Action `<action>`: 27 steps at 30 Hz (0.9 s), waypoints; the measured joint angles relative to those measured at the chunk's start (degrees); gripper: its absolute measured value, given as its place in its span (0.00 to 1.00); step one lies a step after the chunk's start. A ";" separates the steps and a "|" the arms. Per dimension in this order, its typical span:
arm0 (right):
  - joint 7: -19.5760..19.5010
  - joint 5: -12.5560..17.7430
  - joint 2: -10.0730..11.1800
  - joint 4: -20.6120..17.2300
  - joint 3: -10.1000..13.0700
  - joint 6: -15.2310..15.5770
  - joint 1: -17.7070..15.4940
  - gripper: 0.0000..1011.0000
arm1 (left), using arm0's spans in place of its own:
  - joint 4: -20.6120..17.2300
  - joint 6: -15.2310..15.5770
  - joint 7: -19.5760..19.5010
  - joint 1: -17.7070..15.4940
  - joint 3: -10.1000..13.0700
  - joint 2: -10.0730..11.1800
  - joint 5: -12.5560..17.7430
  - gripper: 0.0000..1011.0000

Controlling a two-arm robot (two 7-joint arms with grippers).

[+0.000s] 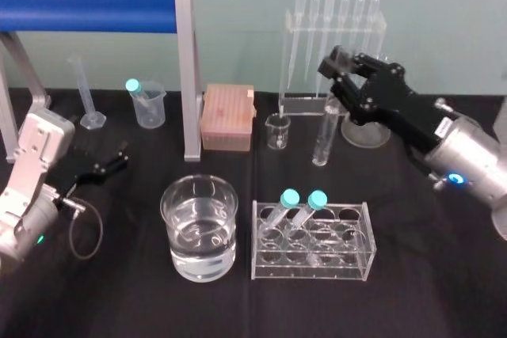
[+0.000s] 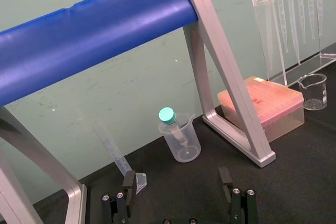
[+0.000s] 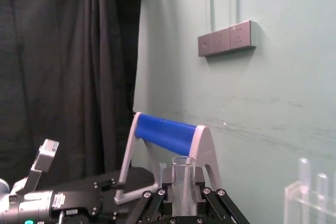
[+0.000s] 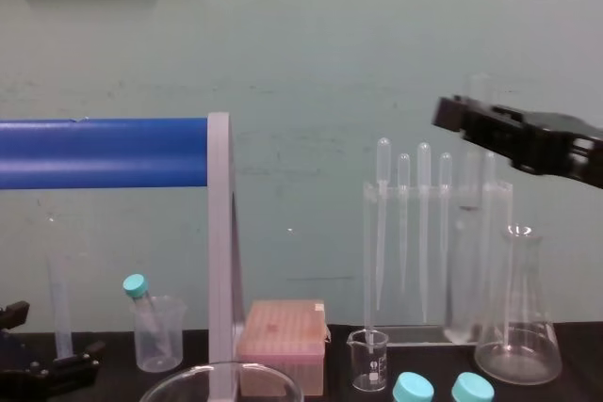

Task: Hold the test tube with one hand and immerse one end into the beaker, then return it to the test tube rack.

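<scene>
The clear test tube (image 1: 323,134) hangs upright above the table behind the rack, its lower end near the cloth. My right gripper (image 1: 334,81) is shut on its upper part; in the right wrist view the test tube (image 3: 182,169) stands between the fingers of the right gripper (image 3: 182,188). In the chest view the right gripper (image 4: 468,120) is high at the right, with the test tube (image 4: 469,270) below it. The wide beaker (image 1: 200,227), half full of water, stands front centre. The test tube rack (image 1: 310,241) is to its right. My left gripper (image 1: 107,165) rests open at the left, also seen as the left gripper (image 2: 177,182).
Two teal-capped tubes (image 1: 299,203) lean in the rack. Behind stand a pipette stand (image 1: 333,45), a conical flask (image 4: 516,313), a small glass beaker (image 1: 278,131), a pink tip box (image 1: 227,116), a plastic beaker with a capped tube (image 1: 146,102), a measuring cylinder (image 1: 87,93) and a blue roller frame (image 1: 95,5).
</scene>
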 joint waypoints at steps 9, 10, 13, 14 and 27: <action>2.88 0.76 -3.97 7.58 -3.16 -1.10 5.75 0.22 | 0.00 0.00 0.00 0.00 0.00 0.00 0.00 0.99; 2.93 0.76 -4.13 7.93 -3.32 -1.12 5.98 0.22 | 0.00 0.00 0.00 0.00 0.00 0.00 0.00 0.99; 2.97 0.67 -4.49 8.76 -3.81 -1.13 6.46 0.22 | 0.00 0.00 0.00 0.00 0.00 0.00 0.00 0.99; 2.98 0.66 -4.47 8.75 -3.80 -1.13 6.46 0.22 | 0.00 0.00 0.00 0.00 0.00 0.00 0.00 0.99; 2.97 0.61 -4.30 8.30 -3.57 -1.13 6.23 0.22 | 0.00 0.00 0.00 0.00 0.00 0.00 0.00 0.99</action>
